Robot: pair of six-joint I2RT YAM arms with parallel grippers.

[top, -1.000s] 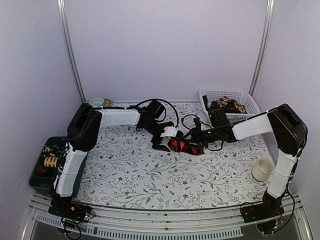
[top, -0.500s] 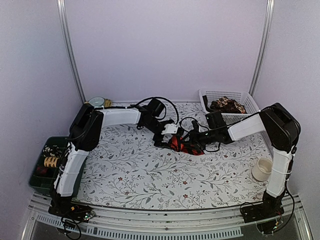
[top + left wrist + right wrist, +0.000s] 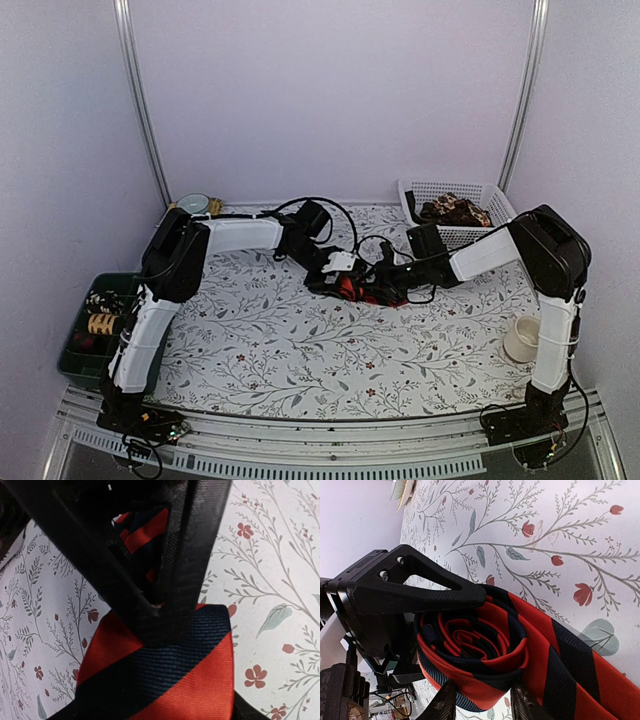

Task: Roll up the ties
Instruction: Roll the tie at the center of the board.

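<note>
**Entry: roll in progress, judged part done.**

Seen from overhead, the red tie (image 3: 358, 291) lies on the floral table (image 3: 270, 350), a little toward 12 o'clock from the middle. It sits between both arms, with the left gripper (image 3: 334, 274) at its 9 o'clock side and the right gripper (image 3: 388, 287) at its 3 o'clock side.

**Right wrist view:** The tie is wound into a loose coil of several turns, its spiral face toward the camera. The unrolled strip runs flat away toward 4 o'clock of that frame. You have the right gripper's fingers (image 3: 444, 704) set narrow, one on each side of the coil's near rim. I judge it is clamped on the coil so that turning the wrist winds in more strip. One black finger (image 3: 415, 592) of the left gripper lies along the coil's 11 o'clock side, touching it. It is probably there as a fence against the turns springing open.

**Left wrist view:** That finger fills the top, with striped fabric beneath it and showing through its cut-out. The opposing finger is unclear, so I cannot tell whether the left gripper is clamped or merely pressing.

**Elsewhere:**
- The white basket (image 3: 480, 192) at 1 o'clock holds brown-patterned ties (image 3: 455, 210), not yet rolled.
- The green bin (image 3: 75, 350) at 8 o'clock holds what look like rolled ties (image 3: 100, 322).
- A cup (image 3: 524, 338) stands at 4 o'clock.

**Risk:** The coil is slack. If you ease either hold, expect it to unwind.
</note>
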